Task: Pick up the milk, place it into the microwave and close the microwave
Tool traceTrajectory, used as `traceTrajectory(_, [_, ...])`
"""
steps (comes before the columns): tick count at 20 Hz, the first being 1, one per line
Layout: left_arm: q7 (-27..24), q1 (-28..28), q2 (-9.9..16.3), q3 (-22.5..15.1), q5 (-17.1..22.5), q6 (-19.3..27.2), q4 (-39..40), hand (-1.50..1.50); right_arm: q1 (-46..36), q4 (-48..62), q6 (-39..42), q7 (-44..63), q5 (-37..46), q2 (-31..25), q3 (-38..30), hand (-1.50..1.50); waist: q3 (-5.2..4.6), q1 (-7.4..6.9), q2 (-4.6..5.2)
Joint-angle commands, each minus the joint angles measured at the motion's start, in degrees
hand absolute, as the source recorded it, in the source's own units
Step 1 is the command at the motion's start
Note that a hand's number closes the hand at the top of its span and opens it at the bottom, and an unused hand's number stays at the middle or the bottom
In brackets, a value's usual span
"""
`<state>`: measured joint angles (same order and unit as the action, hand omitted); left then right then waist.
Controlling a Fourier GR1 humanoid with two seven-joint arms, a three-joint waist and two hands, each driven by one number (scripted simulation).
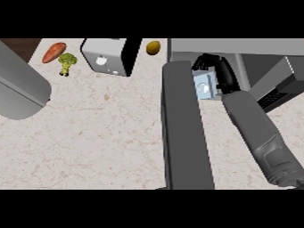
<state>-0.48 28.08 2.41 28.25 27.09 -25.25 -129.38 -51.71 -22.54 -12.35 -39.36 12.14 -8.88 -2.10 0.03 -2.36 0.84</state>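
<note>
Evenly and softly lit from above; pale surface (pixel 101 133) bright, without glare. Faint shadow inside the microwave (pixel 273 71). Slightly soft throughout, no edge distortion.

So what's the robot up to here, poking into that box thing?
The robot's right hand is curled round a milk carton and holds it at the mouth of the open microwave, whose door swings out toward the viewer. A light grey cylinder stands at the left edge. A sweet potato, broccoli and toaster sit behind.

open microwave door (pixel 186 129) flanking right arm, counter (pixel 101 133) apparently free leftward
</note>
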Motion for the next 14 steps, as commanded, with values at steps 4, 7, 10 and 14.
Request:
traceTrajectory(4, [-2.87, -0.18, -0.46, 0.04, -0.25, -3.10, 2.51, -1.50, -7.76, 8.85, -9.21, 0.96, 1.13, 0.24, -2.90, 1.50, 0.05, -3.37, 1.06])
traceTrajectory(7, [-1.75, -0.41, -0.52, -0.60, -0.38, -2.81, 1.88, -1.50, -7.61, 11.07, -9.07, -1.41, 0.83, -0.79, -3.95, 1.50, 0.12, -3.38, 1.27])
traceTrajectory(10, [-1.66, -3.76, -0.24, -1.28, -2.77, -1.17, 3.60, -1.50, -9.93, 11.84, -14.18, 0.06, 2.05, -3.04, -3.95, 1.50, 0.11, -3.45, 1.90])
traceTrajectory(14, [-1.74, -3.31, 0.15, -1.05, -1.51, -2.13, 3.21, -1.50, -10.58, 12.48, -20.77, -2.08, 4.11, -3.34, -2.98, 1.50, 0.14, -4.70, 2.21])
